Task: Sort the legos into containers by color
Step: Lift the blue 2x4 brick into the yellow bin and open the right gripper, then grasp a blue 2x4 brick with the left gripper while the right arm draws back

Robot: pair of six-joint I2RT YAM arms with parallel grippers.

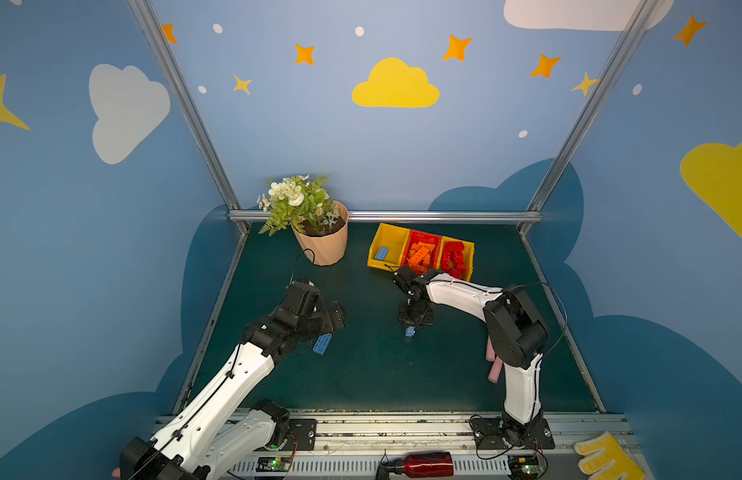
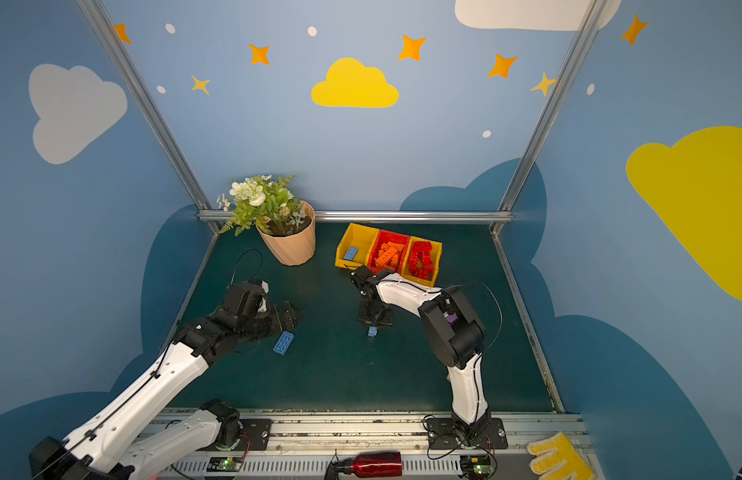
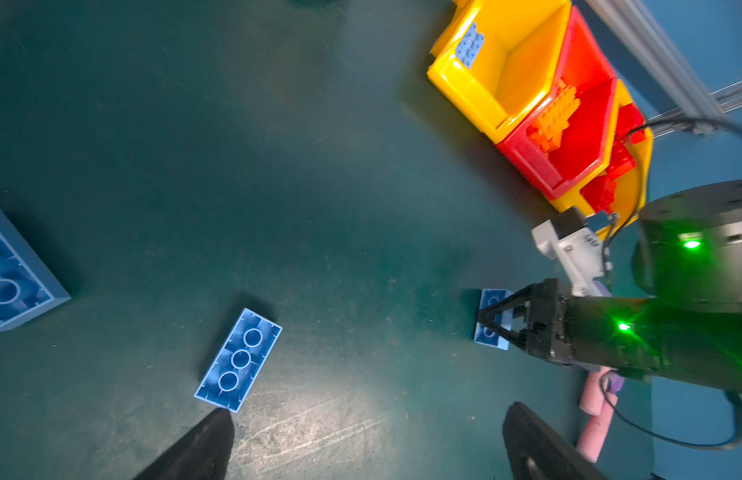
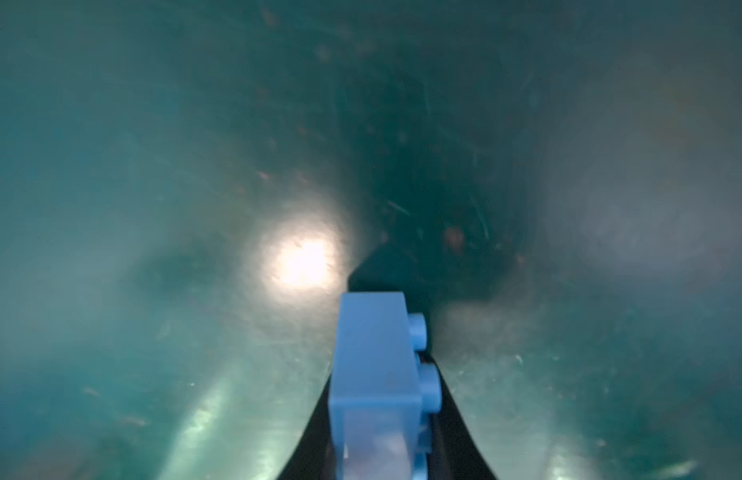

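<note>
Three joined bins sit right of centre in both top views.
- Left yellow bin: one blue brick.
- Middle red bin: heap of orange bricks.
- Right yellow bin: red bricks.

Just below them in frame, the right gripper is clamped on a small blue brick, low at the mat. The left gripper, left of centre, has its jaws spread wide and holds nothing. A long blue brick lies underside-up just beside it.

Open mat centre; flower pot back-left, bins back-right, pink cylinders beside right arm.
</note>
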